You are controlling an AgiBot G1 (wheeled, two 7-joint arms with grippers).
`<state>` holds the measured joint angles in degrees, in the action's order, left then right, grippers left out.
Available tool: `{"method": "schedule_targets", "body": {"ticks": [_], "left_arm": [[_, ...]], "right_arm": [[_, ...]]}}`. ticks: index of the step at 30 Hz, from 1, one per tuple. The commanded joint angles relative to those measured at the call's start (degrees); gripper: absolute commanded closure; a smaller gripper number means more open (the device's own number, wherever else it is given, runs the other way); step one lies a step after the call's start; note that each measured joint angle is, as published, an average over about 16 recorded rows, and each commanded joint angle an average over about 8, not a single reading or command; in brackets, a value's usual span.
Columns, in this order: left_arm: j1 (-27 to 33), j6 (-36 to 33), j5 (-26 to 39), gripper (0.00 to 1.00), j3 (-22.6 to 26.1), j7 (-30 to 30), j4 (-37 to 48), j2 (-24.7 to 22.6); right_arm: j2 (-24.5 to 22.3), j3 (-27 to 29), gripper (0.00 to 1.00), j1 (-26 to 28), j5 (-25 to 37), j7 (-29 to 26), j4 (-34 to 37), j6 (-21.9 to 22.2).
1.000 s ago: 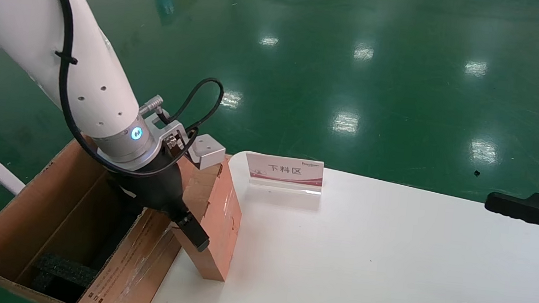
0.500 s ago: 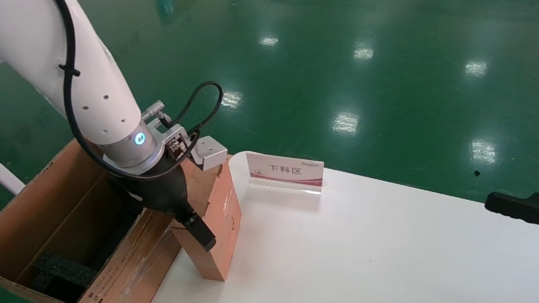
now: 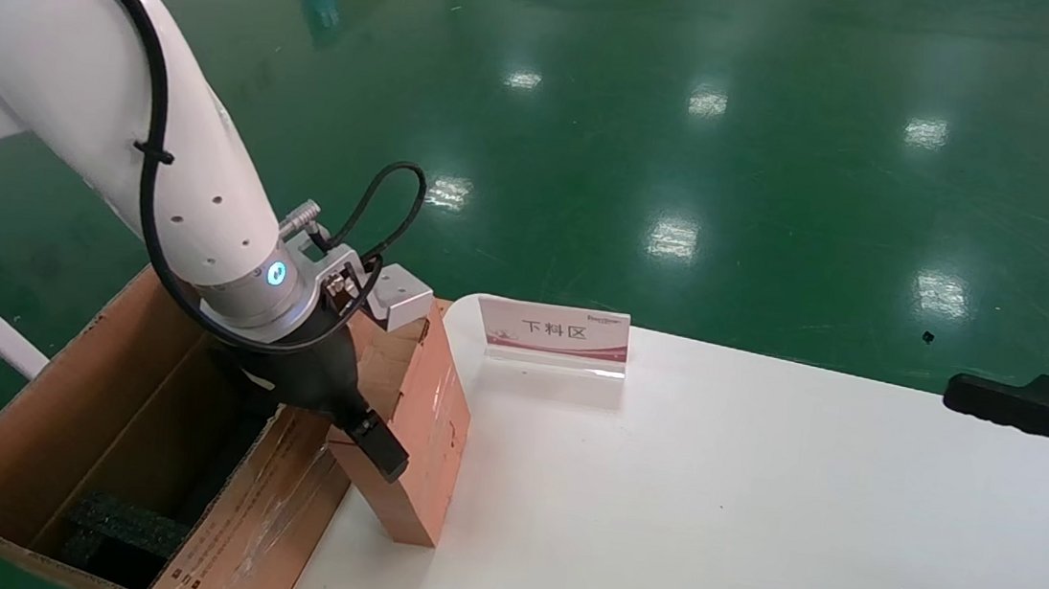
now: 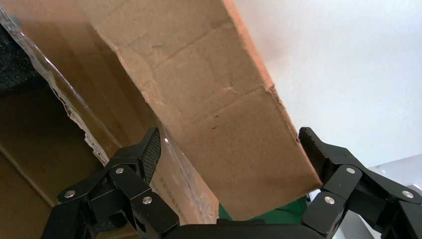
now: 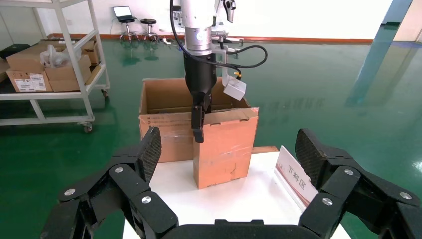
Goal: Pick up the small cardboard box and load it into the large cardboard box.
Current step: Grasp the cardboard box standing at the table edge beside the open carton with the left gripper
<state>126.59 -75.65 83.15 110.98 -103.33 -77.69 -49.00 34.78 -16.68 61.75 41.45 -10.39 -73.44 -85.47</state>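
Observation:
The small cardboard box (image 3: 431,420) stands on its edge at the table's left edge, leaning against the large cardboard box (image 3: 121,390). My left gripper (image 3: 347,436) reaches down over it, open. Its jaws straddle the small cardboard box (image 4: 224,109) and the taped, printed flap (image 4: 179,184) of the large one. One pad (image 4: 311,149) sits at the box's outer corner and the other pad (image 4: 152,154) lies against the flap. From the right wrist view the small cardboard box (image 5: 224,144) stands in front of the large cardboard box (image 5: 164,124). My right gripper (image 3: 928,502) hangs open over the table's right side.
Black foam (image 3: 117,525) lies in the bottom of the large carton. A sign card (image 3: 555,329) stands at the back of the white table (image 3: 706,504). The carton sits off the table's left edge over green floor. A shelf cart (image 5: 50,59) with cartons stands farther off.
My left wrist moved slightly right and then back, ending a little lower on the small box. The box still stands on the table. The right arm has not moved.

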Motion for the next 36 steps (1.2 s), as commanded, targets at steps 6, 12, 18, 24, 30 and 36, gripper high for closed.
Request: {"method": "schedule_targets", "body": {"ticks": [6, 12, 18, 24, 30, 36], "left_arm": [[-0.6, 0.3, 0.4, 0.00, 0.3, 0.1, 0.0, -0.1], [-0.7, 0.4, 0.4, 0.01, 0.3, 0.1, 0.0, -0.2], [-0.7, 0.3, 0.4, 0.76, 0.3, 0.1, 0.0, -0.2], [-0.6, 0.3, 0.4, 1.00, 0.3, 0.1, 0.0, -0.1], [-0.5, 0.3, 0.4, 1.00, 0.3, 0.1, 0.0, -0.1], [-0.5, 0.3, 0.4, 1.00, 0.3, 0.1, 0.0, -0.1]], "right_arm": [[0.0, 0.0, 0.00, 0.0, 0.0, 0.0, 0.0, 0.0], [0.0, 0.0, 0.00, 0.0, 0.0, 0.0, 0.0, 0.0], [0.0, 0.0, 0.34, 0.0, 0.0, 0.0, 0.0, 0.0], [0.0, 0.0, 1.00, 0.0, 0.0, 0.0, 0.0, 0.0], [0.0, 0.0, 1.00, 0.0, 0.0, 0.0, 0.0, 0.0], [0.0, 0.0, 1.00, 0.0, 0.0, 0.0, 0.0, 0.0]]}}
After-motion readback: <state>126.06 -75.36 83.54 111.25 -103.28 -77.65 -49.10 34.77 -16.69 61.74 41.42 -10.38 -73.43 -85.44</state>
